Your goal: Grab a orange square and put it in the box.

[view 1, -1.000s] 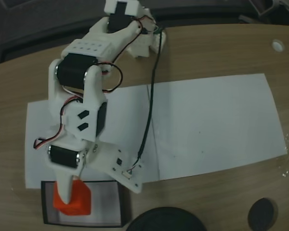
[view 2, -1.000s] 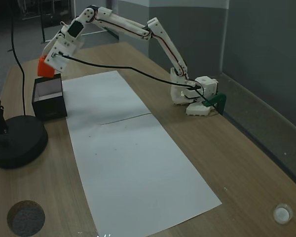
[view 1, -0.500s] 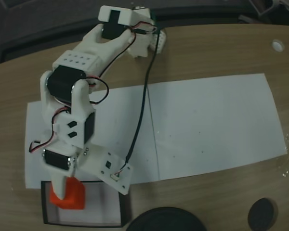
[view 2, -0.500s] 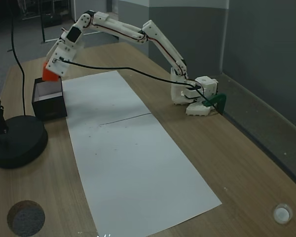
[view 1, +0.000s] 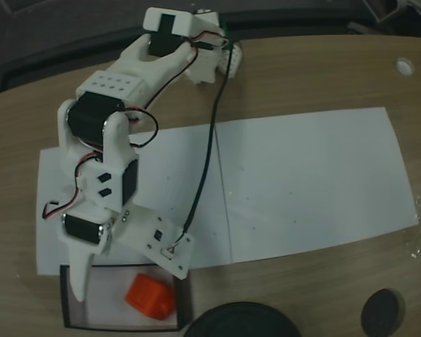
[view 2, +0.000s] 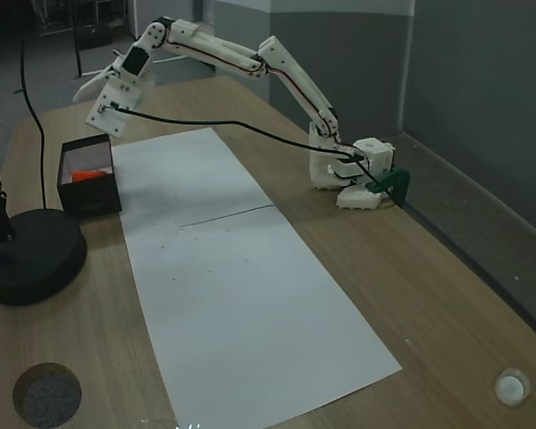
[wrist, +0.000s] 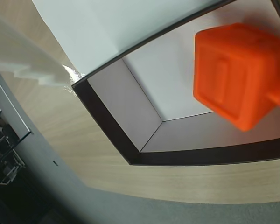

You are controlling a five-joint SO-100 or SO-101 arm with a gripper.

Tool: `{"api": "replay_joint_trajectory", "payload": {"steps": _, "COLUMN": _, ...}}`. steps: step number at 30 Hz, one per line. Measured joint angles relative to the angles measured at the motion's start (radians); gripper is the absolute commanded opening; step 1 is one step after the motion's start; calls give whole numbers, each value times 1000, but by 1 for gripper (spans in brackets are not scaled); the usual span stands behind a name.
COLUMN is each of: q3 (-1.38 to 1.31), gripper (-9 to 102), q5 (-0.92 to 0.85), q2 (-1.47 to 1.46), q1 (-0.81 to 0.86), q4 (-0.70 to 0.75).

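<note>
Nearest the wrist camera, the square [wrist: 238, 74] lies loose inside the box [wrist: 109, 135], tipped on one edge against the pale bottom, its stud pointing right and down in that view. Half a second ago it was pinched in the end effector above the box; now it rests on the box floor [view 1: 149, 297], toward the box's right half in a fixed view from above, and shows as an orange sliver behind the near wall in the side fixed view [view 2: 89, 175]. The end effector [view 1: 98, 270] has let go and stands wide, one long white finger [view 1: 79, 277] reaching over the box's left part and the other jaw plate spread off to the right, nothing between them. In my judgement the drop is made and the task is as good as done; only the arm's retreat is left. The box sits on a pale wooden worktop [view 1: 323, 70], its far wall touching the edge of white paper [view 1: 309, 182] laid in two sheets across the middle. Just beside the box stands a black round stand base [view 2: 31, 255] with a pole rising from it, and a smaller dark disc [view 2: 46, 393] lies near the worktop's edge. A small white cap [view 2: 511, 387] sits well apart at the opposite corner. Farther off, the arm's base [view 2: 357, 174] is clamped at the worktop's far side, and beyond it are grey walls and a dim floor.
</note>
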Motion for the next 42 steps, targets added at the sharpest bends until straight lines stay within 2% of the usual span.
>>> {"api": "replay_joint_trajectory", "payload": {"steps": 2, "q3": -9, "gripper": 7, "q5": 0, "q2": 0, "q1": 0, "q4": 37}}
{"api": "replay_joint_trajectory", "payload": {"steps": 4, "q3": -37, "gripper": 2, "q5": 0, "q2": 2, "q1": 11, "q4": 84}}
{"api": "replay_joint_trajectory", "payload": {"steps": 14, "q3": -181, "gripper": 0, "q5": 72, "q2": 209, "q1": -6, "q4": 390}}
{"api": "replay_joint_trajectory", "payload": {"steps": 18, "q3": -129, "gripper": 0, "q5": 127, "q2": 364, "q1": -28, "q4": 408}}
{"api": "replay_joint_trajectory", "payload": {"steps": 22, "q3": 60, "gripper": 0, "q5": 144, "q2": 566, "q1": -51, "q4": 408}}
{"api": "replay_joint_trajectory", "payload": {"steps": 31, "q3": 676, "gripper": 0, "q5": 144, "q2": 1216, "q1": -302, "q4": 408}}
{"api": "replay_joint_trajectory", "payload": {"steps": 36, "q3": 1040, "gripper": 0, "q5": 144, "q2": 1643, "q1": -442, "q4": 344}}
{"api": "replay_joint_trajectory", "payload": {"steps": 42, "q3": 1442, "gripper": 0, "q5": 115, "q2": 2128, "q1": -462, "q4": 253}}
